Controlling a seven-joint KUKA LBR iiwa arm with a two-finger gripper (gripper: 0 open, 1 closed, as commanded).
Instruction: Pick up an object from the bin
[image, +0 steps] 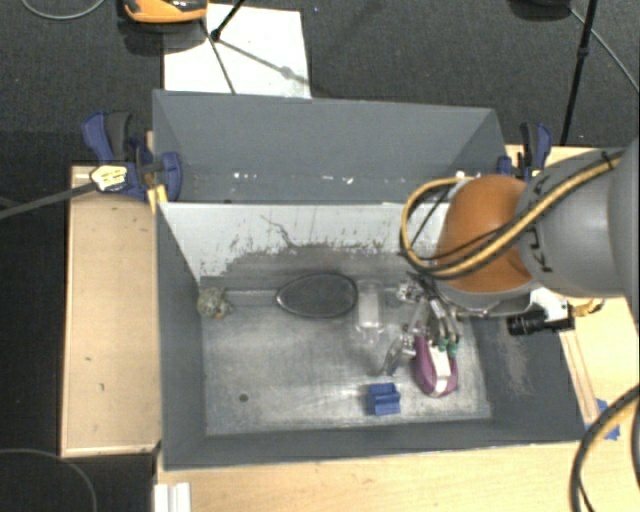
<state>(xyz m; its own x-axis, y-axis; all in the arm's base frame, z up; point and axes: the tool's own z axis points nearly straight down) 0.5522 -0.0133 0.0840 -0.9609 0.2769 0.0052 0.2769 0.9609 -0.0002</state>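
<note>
A grey metal bin (300, 160) with a scuffed, scratched floor holds a few loose things lying well apart. The arm comes in from the right, its orange wrist cover (480, 245) above the bin's right part, and the hand (428, 345) hangs low over the floor at the right front.

Directly beneath the hand, on its side toward the front wall, lies a purple-and-white rounded thing (437, 370), touching the hand or very nearly so. Its long axis runs roughly from the hand toward the front wall, tilted slightly. I cannot tell how far open the hand is, or whether it has hold of the purple thing.

A small blue block (381, 399) lies just left of the purple thing, near the front wall. A clear plastic piece (371, 318) sits left of the hand, and a dark grey oval (316, 296) farther left. No label or writing on any of them can be read.
</note>
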